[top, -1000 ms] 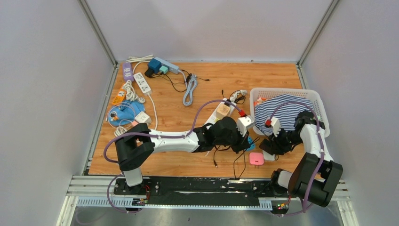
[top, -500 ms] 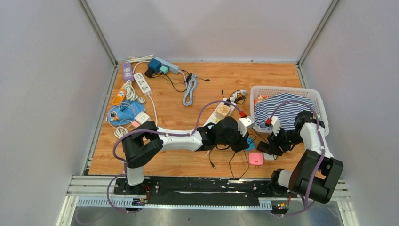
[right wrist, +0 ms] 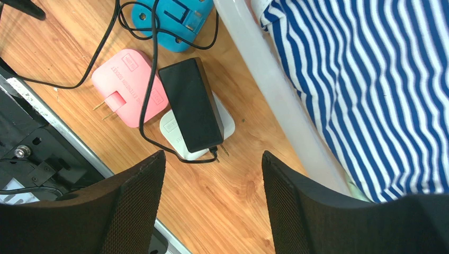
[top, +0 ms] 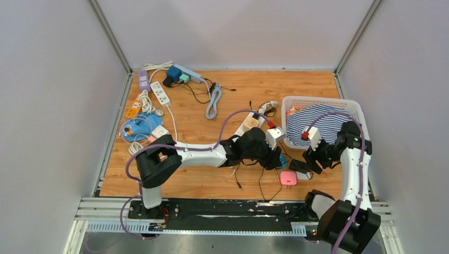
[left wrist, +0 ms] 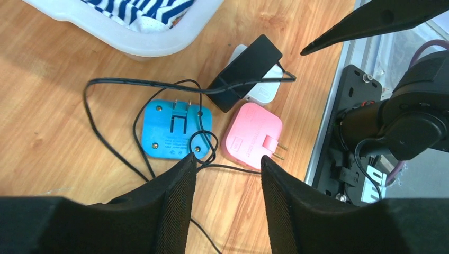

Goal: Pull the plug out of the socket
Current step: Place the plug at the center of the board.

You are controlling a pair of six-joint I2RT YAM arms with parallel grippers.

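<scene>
**Plug** (right wrist: 191, 103): a black brick, lying flat across the socket (right wrist: 172, 131), which is a white block, and covering most of it. You are finding the pair on the table (top: 238, 95) near its front edge, right of centre, just beside the basket (right wrist: 259, 66). You cannot tell whether the plug is sitting in the socket or only resting on it.

**Cable** (left wrist: 122, 80): thin and black, running from the plug in loose loops over the wood and crossing the blue adapter (left wrist: 159, 129).

**Pink adapter** (right wrist: 124, 84): lying flat just beside the socket, with its two prongs pointing toward the front rail.

**Blue adapter**: lying with its prong side up, just beside the pink one and farther from the front edge.

**Left gripper** (left wrist: 226, 159): your left arm is reaching across the table, and this gripper is hanging above the blue and pink adapters. Its jaws are standing spread, with nothing between them.

**Right gripper** (right wrist: 212, 154): it is hanging above the plug and socket and touching neither. Its jaws are standing wide apart and holding nothing.

**Basket**: white plastic, holding a blue-and-white striped cloth (right wrist: 360, 79).

**Far left corner**: you are seeing several power strips (top: 160, 92) and a coiled grey cord (top: 213, 103), all lying well apart from the plug.
</scene>
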